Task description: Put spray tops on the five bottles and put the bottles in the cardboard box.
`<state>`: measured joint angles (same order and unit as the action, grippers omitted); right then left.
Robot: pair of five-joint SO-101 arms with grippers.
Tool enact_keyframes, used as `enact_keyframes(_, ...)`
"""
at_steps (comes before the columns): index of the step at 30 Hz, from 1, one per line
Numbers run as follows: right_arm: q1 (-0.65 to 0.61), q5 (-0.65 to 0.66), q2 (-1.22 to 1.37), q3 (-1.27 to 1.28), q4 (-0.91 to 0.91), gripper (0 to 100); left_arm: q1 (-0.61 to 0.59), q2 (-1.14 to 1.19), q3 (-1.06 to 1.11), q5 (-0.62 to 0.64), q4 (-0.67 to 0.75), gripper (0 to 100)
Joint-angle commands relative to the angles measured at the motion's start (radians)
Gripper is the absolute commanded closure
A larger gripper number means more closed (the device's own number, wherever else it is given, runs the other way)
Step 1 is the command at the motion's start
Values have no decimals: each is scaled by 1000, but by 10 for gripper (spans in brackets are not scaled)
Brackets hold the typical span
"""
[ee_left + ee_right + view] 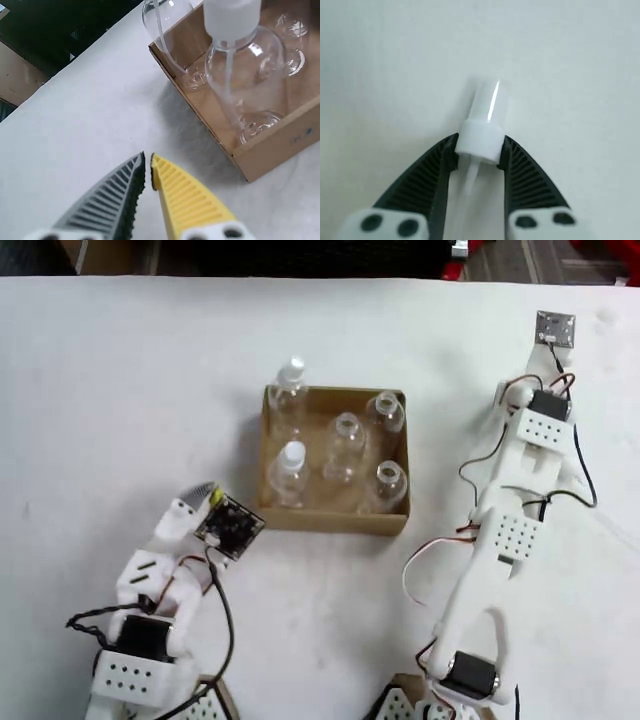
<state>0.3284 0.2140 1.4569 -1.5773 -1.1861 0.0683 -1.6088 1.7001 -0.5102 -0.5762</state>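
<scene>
The cardboard box point(335, 520) stands mid-table with several clear bottles upright inside. Two bottles on its left side, one at the back point(290, 390) and one at the front point(291, 472), carry white spray tops. The other three point(347, 440) have bare necks. My left gripper point(148, 159) is shut and empty, just above the table off the box's near left corner point(250, 167). My right gripper point(479, 145) is shut on the collar of a white spray top point(482, 117), whose dip tube runs back between the fingers. It is low over the white table.
The left arm point(150, 580) sits at the front left. The right arm point(510, 530) stretches toward the far right corner, with its wrist camera point(555, 330) at the end. Open white tabletop surrounds the box.
</scene>
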Motion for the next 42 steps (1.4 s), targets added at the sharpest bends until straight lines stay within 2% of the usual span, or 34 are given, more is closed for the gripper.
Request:
enact_keyframes(1, 7, -2, -64, -98, -209, 982, 12, 8, -3, -8, 23, 976)
enact_keyframes(4, 7, 2, -114, -80, -328, 982, 12, 8, -3, -8, 23, 976)
enact_keyframes(8, 2, 84, -153, -83, -527, 982, 10, 7, -3, -8, 23, 976)
enact_keyframes(13, 38, 120, -176, -23, -550, 974, 8, 5, -3, -8, 20, 976)
enact_keyframes(15, 48, 120, -199, 17, -550, 906, 10, 5, -3, -8, 20, 976)
enact_keyframes(18, 51, 124, -259, 100, -550, 733, 10, 5, -3, -8, 20, 976)
enact_keyframes(20, 45, 126, -312, 132, -547, 696, 10, 5, -3, -8, 20, 976)
enact_keyframes(27, 25, 127, -479, 146, -504, 762, 10, 5, -3, -8, 20, 976)
enact_keyframes(33, 24, 127, -420, 146, -392, 765, 10, 5, -3, -8, 18, 976)
enact_keyframes(42, 10, 127, -289, 144, -326, 765, 12, 5, -3, -8, 18, 976)
